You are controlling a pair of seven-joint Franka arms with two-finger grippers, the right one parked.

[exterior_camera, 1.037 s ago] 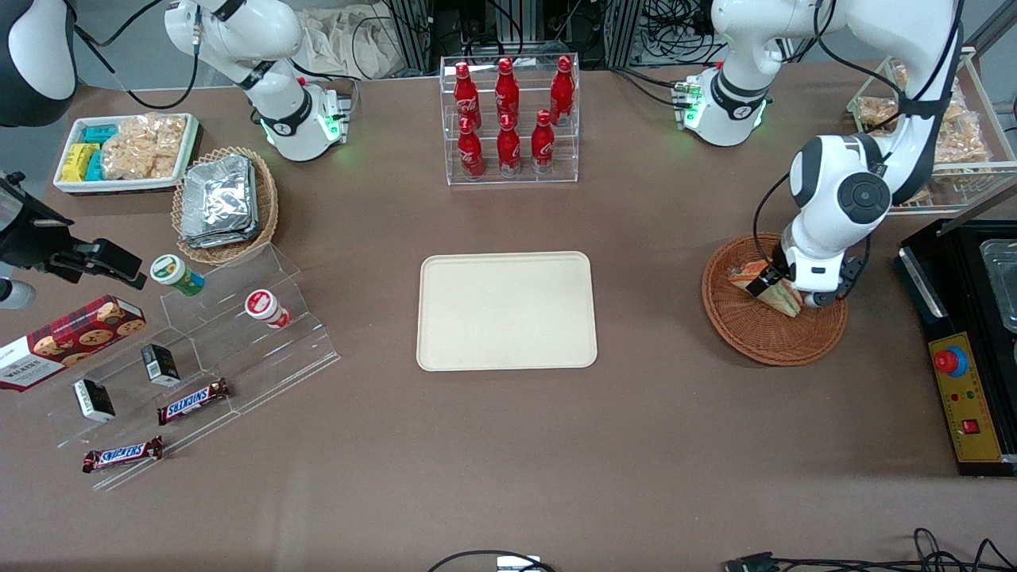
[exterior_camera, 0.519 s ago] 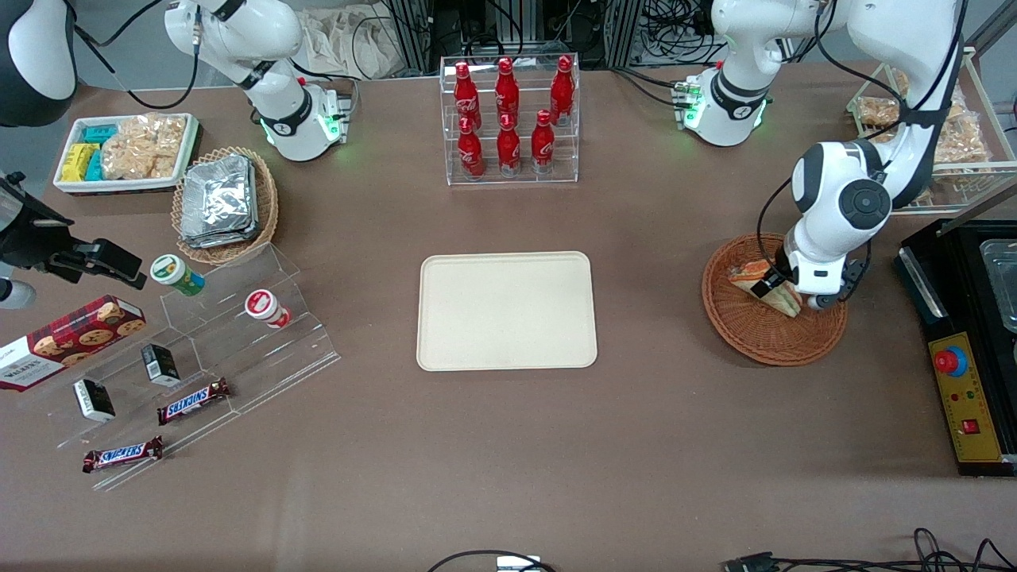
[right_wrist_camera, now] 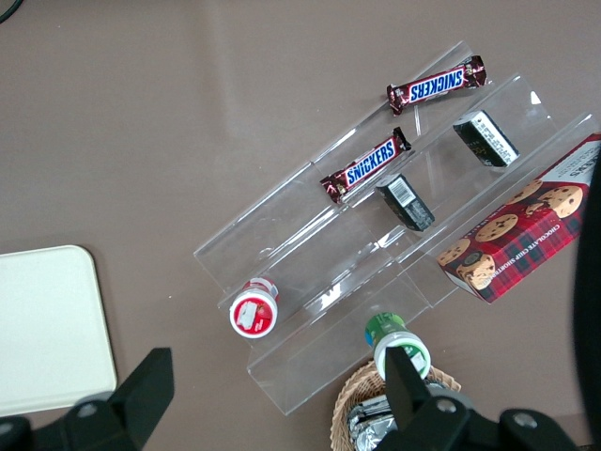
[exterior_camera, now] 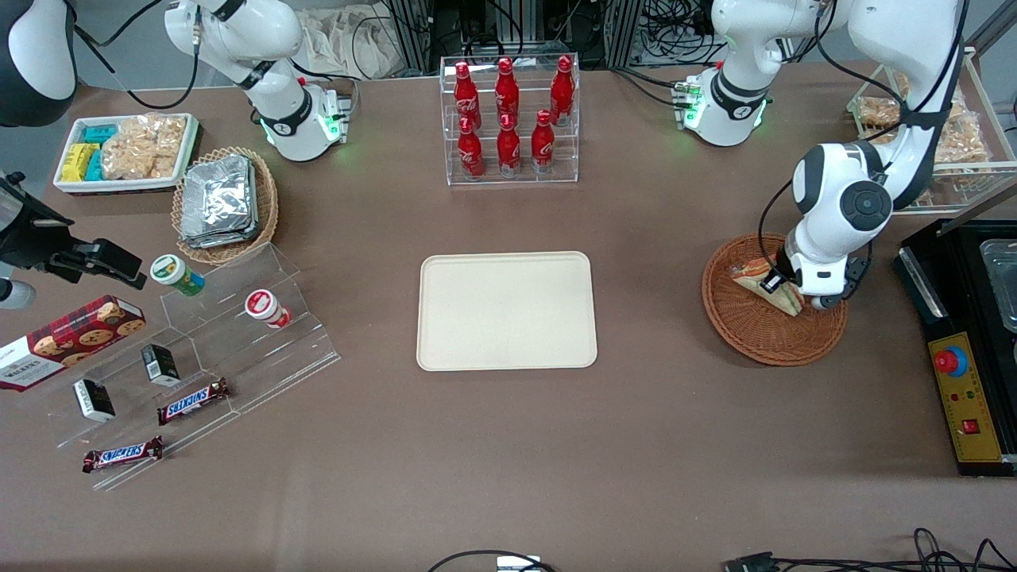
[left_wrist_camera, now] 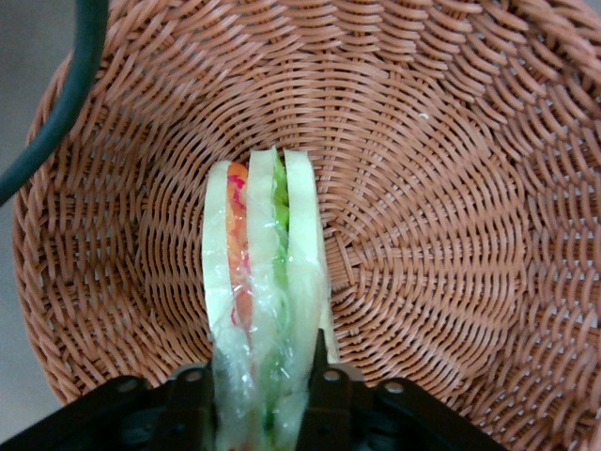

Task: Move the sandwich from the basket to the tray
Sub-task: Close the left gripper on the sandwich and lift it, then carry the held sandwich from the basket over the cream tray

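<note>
The tool (left_wrist_camera: 268, 399) pinches the sandwich (left_wrist_camera: 263, 310) by its middle inside the basket (exterior_camera: 763, 338); the tray (exterior_camera: 507, 311) lies toward the parked arm's end of the counter.

Six red cola bottles (exterior_camera: 508, 119), two Snickers bars (exterior_camera: 193, 401), one sandwich (exterior_camera: 767, 287), two wicker baskets (exterior_camera: 775, 338).

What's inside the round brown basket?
Inside the basket is one wrapped sandwich, standing on edge, with the claw shut on it. The arm covers part of the basket in the front view, so that bit stays hidden.
</note>
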